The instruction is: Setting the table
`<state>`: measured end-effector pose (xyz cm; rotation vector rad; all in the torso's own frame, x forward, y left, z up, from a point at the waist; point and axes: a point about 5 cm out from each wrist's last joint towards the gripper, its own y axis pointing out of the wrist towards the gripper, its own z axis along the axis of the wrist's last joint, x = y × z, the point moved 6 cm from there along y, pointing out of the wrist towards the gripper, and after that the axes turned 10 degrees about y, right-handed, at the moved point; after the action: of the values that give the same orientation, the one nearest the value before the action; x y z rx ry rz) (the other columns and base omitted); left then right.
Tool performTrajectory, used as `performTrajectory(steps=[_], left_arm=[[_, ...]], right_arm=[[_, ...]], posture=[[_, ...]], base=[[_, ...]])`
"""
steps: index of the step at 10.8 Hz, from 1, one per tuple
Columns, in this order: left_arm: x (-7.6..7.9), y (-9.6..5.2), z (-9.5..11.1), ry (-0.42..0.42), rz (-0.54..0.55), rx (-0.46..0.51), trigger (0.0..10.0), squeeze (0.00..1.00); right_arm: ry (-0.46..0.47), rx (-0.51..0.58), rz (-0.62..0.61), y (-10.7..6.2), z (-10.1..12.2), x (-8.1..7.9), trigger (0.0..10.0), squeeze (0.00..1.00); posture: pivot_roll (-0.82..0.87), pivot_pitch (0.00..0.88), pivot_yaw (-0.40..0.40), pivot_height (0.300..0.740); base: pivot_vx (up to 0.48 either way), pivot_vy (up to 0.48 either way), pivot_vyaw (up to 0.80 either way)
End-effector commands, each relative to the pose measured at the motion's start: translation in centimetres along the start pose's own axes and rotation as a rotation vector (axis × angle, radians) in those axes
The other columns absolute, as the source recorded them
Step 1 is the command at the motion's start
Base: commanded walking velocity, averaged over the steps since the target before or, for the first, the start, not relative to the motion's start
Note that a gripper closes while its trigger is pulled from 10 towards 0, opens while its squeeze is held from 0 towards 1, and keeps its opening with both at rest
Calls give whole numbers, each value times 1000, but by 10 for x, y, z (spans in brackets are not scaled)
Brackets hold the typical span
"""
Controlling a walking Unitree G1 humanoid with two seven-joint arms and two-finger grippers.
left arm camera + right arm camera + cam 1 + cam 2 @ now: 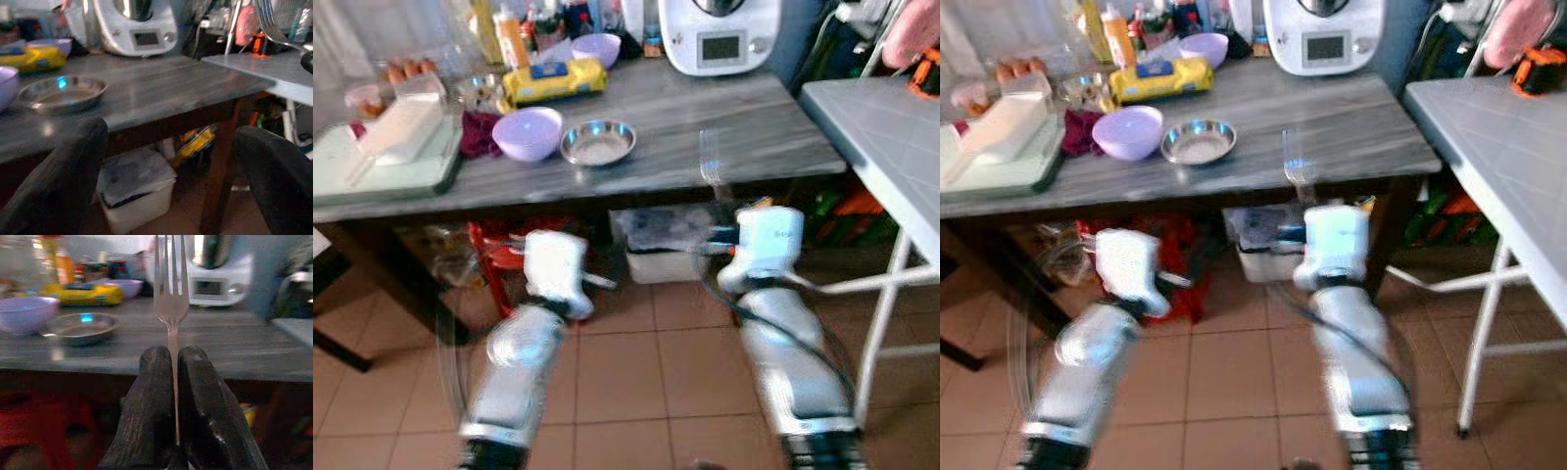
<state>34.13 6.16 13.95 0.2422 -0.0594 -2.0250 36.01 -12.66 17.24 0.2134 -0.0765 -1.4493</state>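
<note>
— How are the arms posed?

— Both are raised forward before the grey table (705,127), above the tiled floor (636,362).

— Where is the fork (170,289) found?

— It is held upright, tines up, its handle pinched between the fingers of the right gripper (174,357), at the table's near edge.

— And the jaws?

— The right gripper's are closed on the fork; the left gripper's (171,147) are spread wide, nothing between them. A steel dish (598,143) and a purple bowl (528,132) are seen on the table.
</note>
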Motion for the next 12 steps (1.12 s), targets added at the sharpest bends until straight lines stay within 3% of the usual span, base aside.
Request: performTrajectory(steps=[1,5,10,12], left_arm=[[-11,-3,1,22,22,1,10000,0],[-11,-2,1,26,19,1,10000,0],[-10,-2,2,29,13,1,10000,0],[-10,-2,2,31,11,1,10000,0]], right_arm=[[7,26,39,2,7,-15,10000,0],[2,29,39,3,7,-17,10000,0],[6,29,34,2,6,-16,10000,0],[16,31,29,2,6,-15,10000,0]], posture=[[-21,94,59,740],[-17,95,65,740],[-17,98,68,740],[-15,97,69,740]], base=[[352,0,0],[354,0,0],[353,0,528],[351,0,0]])
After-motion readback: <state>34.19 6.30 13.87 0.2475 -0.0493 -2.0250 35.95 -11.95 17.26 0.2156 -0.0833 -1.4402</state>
